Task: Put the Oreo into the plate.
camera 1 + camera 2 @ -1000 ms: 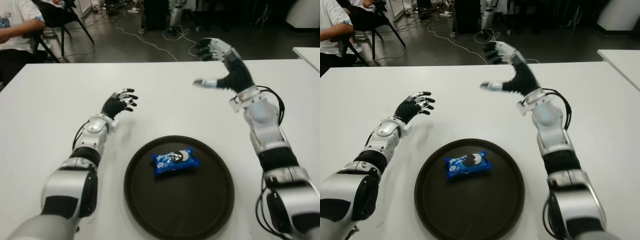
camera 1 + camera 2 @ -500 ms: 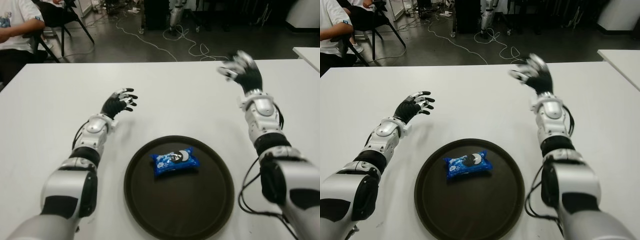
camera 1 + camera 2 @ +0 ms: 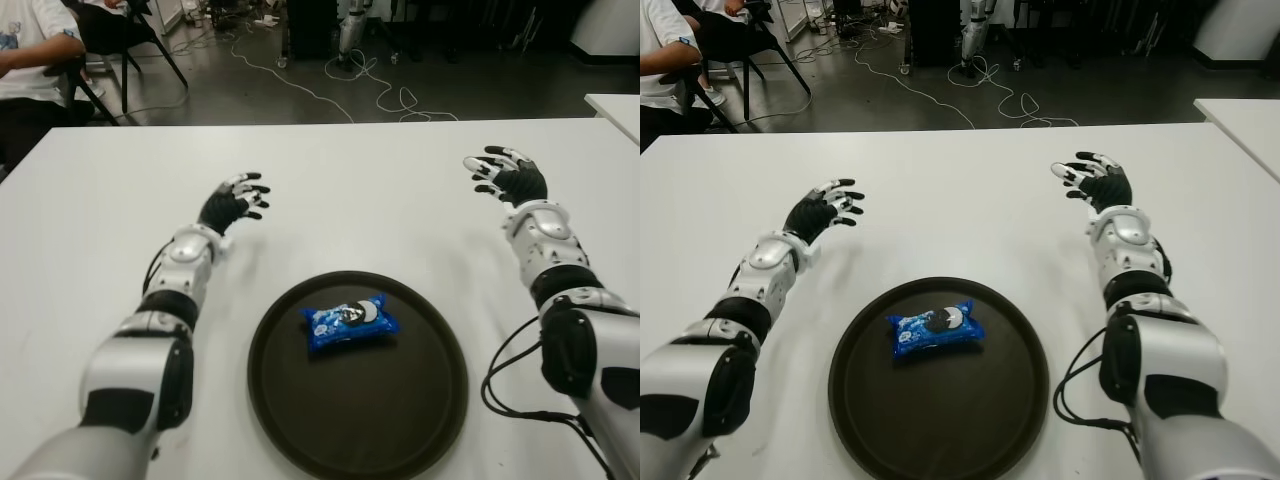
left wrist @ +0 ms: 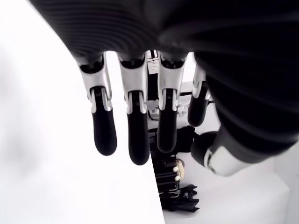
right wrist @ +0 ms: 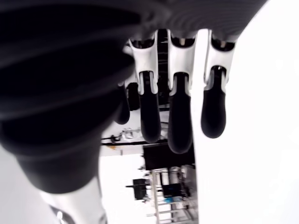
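A blue Oreo packet (image 3: pixel 350 321) lies inside the round dark plate (image 3: pixel 420 410), a little beyond its middle. My right hand (image 3: pixel 508 176) shows over the white table to the far right of the plate, fingers spread and holding nothing. My left hand (image 3: pixel 235 203) shows to the far left of the plate, also spread with nothing in it. In the right wrist view the fingers (image 5: pixel 180 116) hang straight before the table's edge and the room beyond. The left wrist view shows the left fingers (image 4: pixel 135 133) likewise straight.
The white table (image 3: pixel 360 200) stretches wide around the plate. A second white table's corner (image 3: pixel 618 108) shows at the far right. A seated person (image 3: pixel 35 60) and a chair are at the back left, with cables (image 3: pixel 360 85) on the dark floor beyond.
My right hand has dropped from high above the table's far side and moved right, down near the tabletop. The left hand, packet and plate have stayed put.
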